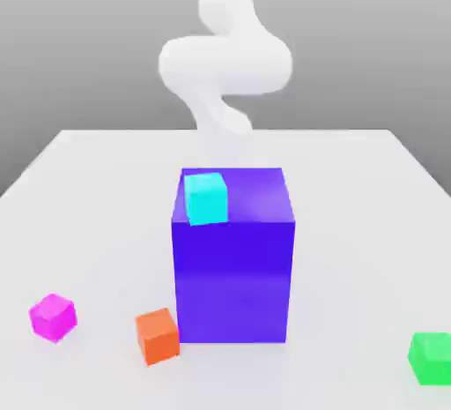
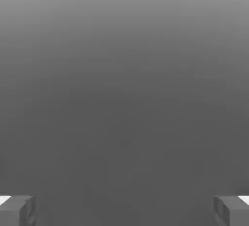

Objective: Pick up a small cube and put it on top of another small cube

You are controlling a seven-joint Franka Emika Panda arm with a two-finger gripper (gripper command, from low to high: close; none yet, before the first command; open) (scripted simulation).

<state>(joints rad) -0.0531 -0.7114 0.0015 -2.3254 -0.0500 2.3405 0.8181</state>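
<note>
Your gripper is standing wide apart and holding nothing: in the hand view its two grey, blocky fingertips are sitting at opposite edges, with only a smooth grey gradient between them. In the exterior view your white, rounded arm is curling above the far edge of the white table, behind the big blue-purple block, so every cube is lying well below the hand and on the near side of it. You are looking at the very start of the job, to judge by this: nothing is grasped and the reach has not begun. The small magenta cube, glossy and sharp-edged, is resting on the table well apart from the hand, towards the exterior view's left. The small green cube, plain and the same size, is resting well apart from it towards the exterior view's right. Your next move probably calls for carrying the hand over or around the tall block, then lowering the spread fingers squarely over the magenta cube. An orange cube is sitting just beside the block's base, and a cyan cube is sitting on its top.
</note>
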